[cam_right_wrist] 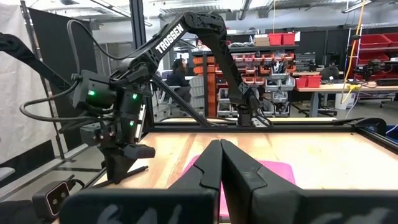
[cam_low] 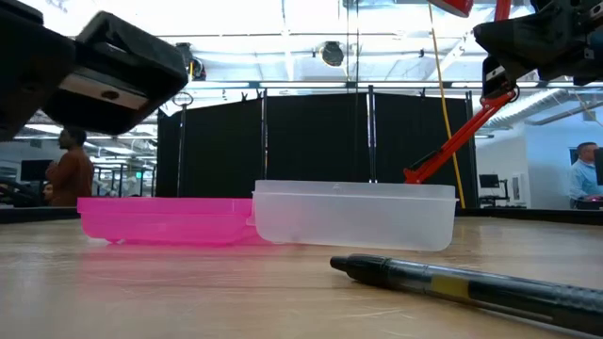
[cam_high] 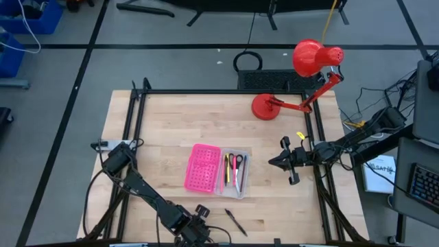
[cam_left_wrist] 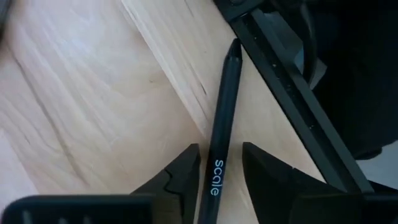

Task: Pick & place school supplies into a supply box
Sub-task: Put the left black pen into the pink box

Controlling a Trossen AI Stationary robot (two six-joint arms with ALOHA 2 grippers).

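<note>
Count: one supply box [cam_high: 232, 174], two black pens [cam_high: 235, 221] loose on the table [cam_high: 164, 116], one red desk lamp [cam_high: 302, 75] at 1 o'clock near the far edge.

Box sits about table centre. Clear tray half [cam_low: 353, 215] with the pink perforated lid half [cam_high: 202, 167] hinged open flat on its 9 o'clock side. Inside the tray: a yellow pencil [cam_high: 227, 168], black-handled scissors [cam_high: 237, 169], maybe one more thin item, can't resolve it.

Black pens lie at 6 o'clock from the box, close to the near table edge, slanted. One is printed "scale" in white.

Left gripper [cam_left_wrist: 219, 163] is at the near edge, 6 o'clock, fingers open a narrow gap and straddling the "scale" pen, not closed on it as far as I can see. The black frame rail [cam_left_wrist: 298, 106] runs just beside the pen tip, so room is tight there.

Right gripper [cam_right_wrist: 221, 163] hangs at 3 o'clock, off the box's right side, fingers pressed together, holding nothing. Open wood between it and the box.
</note>
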